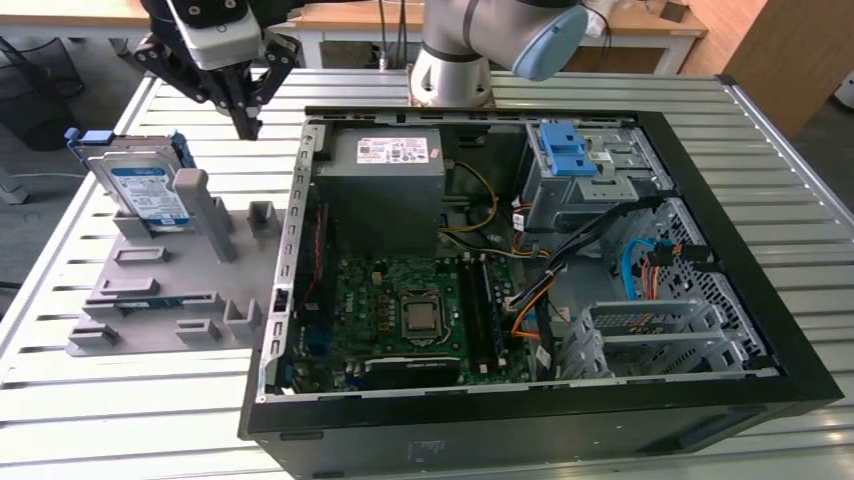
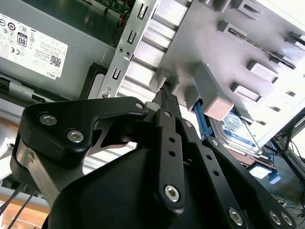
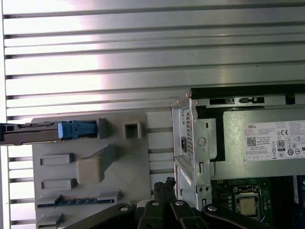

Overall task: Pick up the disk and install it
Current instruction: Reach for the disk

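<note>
The jaws are pressed together, gripping nothing, and hang near the grey fixture plate (image 1: 160, 300), by its side that faces the open computer case (image 1: 534, 250). The disk (image 1: 140, 185) stands on edge in that plate, against its grey post (image 1: 196, 195), apart from the jaws. The plate lies on the slatted desk (image 1: 107, 420).

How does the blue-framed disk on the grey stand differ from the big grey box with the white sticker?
The disk is smaller and stands on edge on the grey stand outside the case; the grey box lies inside it. The disk has a blue frame and blue-and-white label; the grey box has a white sticker. Both are rectangular.
</note>
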Available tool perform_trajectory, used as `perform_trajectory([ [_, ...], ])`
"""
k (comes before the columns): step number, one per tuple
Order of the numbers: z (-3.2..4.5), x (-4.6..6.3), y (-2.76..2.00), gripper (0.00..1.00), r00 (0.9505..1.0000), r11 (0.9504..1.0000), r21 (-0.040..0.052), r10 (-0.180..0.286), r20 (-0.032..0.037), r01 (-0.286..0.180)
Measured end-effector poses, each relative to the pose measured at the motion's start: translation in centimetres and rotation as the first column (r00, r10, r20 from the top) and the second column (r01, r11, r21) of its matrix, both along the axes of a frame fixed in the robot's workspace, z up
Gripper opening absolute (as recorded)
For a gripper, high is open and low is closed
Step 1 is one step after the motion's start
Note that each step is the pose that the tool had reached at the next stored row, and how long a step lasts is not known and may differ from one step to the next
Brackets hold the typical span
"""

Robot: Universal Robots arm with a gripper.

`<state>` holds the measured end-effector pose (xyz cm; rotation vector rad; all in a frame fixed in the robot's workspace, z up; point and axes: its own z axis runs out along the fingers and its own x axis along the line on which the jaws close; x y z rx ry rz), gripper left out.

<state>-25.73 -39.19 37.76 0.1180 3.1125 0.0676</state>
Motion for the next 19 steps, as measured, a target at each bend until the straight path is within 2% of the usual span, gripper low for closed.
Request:
perform_trajectory([
  [19, -0.03, -0.39, 0.01, 0.11, 1.0000, 1.0000, 0.0000, 0.000, 0.0000, 0.000],
])
